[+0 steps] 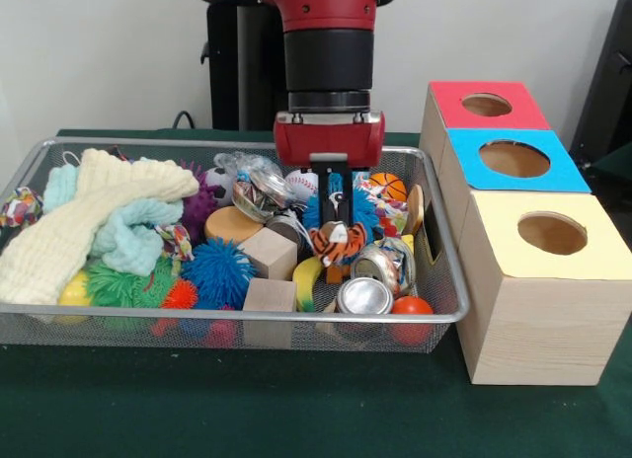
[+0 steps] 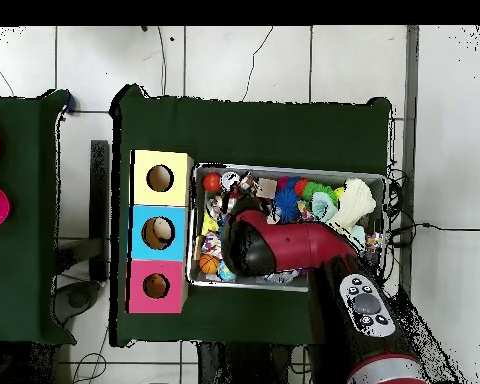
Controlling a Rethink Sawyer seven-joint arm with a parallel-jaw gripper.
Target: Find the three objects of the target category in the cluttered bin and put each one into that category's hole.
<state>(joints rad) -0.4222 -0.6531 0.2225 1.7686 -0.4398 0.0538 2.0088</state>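
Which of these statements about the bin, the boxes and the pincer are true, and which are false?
1. The pincer is down inside the bin, right above the tiger toy. True.
2. The red-topped box stands nearest the front camera. False: the yellow-topped box is nearest; the red one is farthest.
3. A wooden cube lies beside a spiky blue ball. True.
4. The bin holds only toys. False: knitted cloths and metal cans lie there too.
5. The blue-topped box is in the middle. True.
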